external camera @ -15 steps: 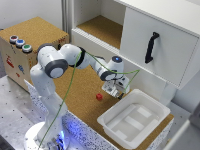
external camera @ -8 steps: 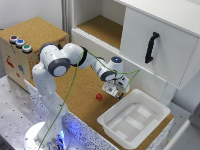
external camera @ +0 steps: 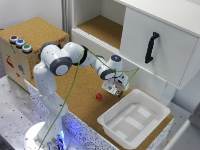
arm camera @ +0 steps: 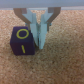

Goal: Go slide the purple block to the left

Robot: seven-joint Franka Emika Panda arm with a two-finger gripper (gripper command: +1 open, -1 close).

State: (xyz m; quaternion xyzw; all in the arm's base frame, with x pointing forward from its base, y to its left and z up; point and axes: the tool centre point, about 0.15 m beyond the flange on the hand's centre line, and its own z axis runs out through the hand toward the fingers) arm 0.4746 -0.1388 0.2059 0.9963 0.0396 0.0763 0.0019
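In the wrist view the purple block [arm camera: 21,40], a small dark cube with yellow markings, sits on the cork surface. My gripper [arm camera: 41,42] is shut with nothing between the fingers [arm camera: 36,25]. The fingertips are low over the cork, right beside one side face of the block. In the exterior view the gripper [external camera: 114,91] is low over the cork board, just left of the white tray. There the hand covers the block, and I cannot make it out.
A small red cube [external camera: 99,96] lies on the cork on the exterior view's left of the gripper. The white tray [external camera: 152,105] stands on the gripper's other side. A white cabinet with a black handle [external camera: 151,47] rises behind. A box with coloured buttons [external camera: 20,43] is at far left.
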